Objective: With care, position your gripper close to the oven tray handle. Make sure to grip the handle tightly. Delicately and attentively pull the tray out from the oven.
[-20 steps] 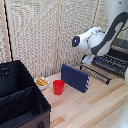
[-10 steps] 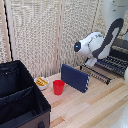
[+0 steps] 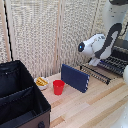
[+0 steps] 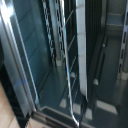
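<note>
The oven tray (image 3: 114, 66), a dark wire rack, sticks out from the black oven (image 3: 122, 49) at the exterior view's right. Its thin handle (image 3: 94, 73) runs along the outer edge, above the table. My gripper (image 3: 105, 61) comes down onto the tray just behind that rail. The white arm hides its fingers, so I cannot tell whether they are shut on anything. The wrist view is very close and blurred. It shows light tray bars (image 4: 80, 55), a thin dark rail (image 4: 76, 112) and dark oven metal, but no fingers.
A dark blue upright slab (image 3: 75, 78) stands on the wooden table just in front of the tray's outer end. A red cup (image 3: 58, 87) and a small bowl (image 3: 41, 82) sit further toward the exterior view's left. A large black fabric bin (image 3: 20, 100) fills the near left corner.
The arm's white wrist section has dropped slightly toward the tray. The tray's outer end has not moved. Nothing else has moved.
</note>
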Robot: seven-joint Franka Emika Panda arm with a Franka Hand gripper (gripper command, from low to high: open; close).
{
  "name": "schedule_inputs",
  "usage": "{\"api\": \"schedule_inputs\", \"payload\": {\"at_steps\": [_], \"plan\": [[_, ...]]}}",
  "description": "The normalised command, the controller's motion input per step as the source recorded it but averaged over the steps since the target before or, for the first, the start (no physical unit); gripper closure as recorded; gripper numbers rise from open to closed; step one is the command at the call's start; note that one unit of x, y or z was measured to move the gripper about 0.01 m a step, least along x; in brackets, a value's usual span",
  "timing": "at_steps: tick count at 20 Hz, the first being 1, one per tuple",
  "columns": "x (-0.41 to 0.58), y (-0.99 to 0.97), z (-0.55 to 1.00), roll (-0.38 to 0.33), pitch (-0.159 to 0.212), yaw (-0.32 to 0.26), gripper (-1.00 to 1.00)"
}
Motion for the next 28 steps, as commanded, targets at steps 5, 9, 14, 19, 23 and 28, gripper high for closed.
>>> {"api": "schedule_inputs", "payload": {"at_steps": [5, 9, 14, 19, 23, 28], "plan": [[0.022, -0.34, 0.00, -0.014, 0.004, -0.024, -1.00], [0.028, -0.09, 0.02, -0.047, 0.015, -0.001, 1.00], [0.053, -0.23, 0.03, -0.027, 0.043, 0.005, 1.00], [0.074, -0.31, 0.07, -0.006, 0.062, 0.006, 1.00], [0.028, -0.27, 0.10, -0.021, 0.045, 0.000, 1.00], [0.000, -0.21, 0.09, -0.016, 0.018, 0.007, 1.00]]}}
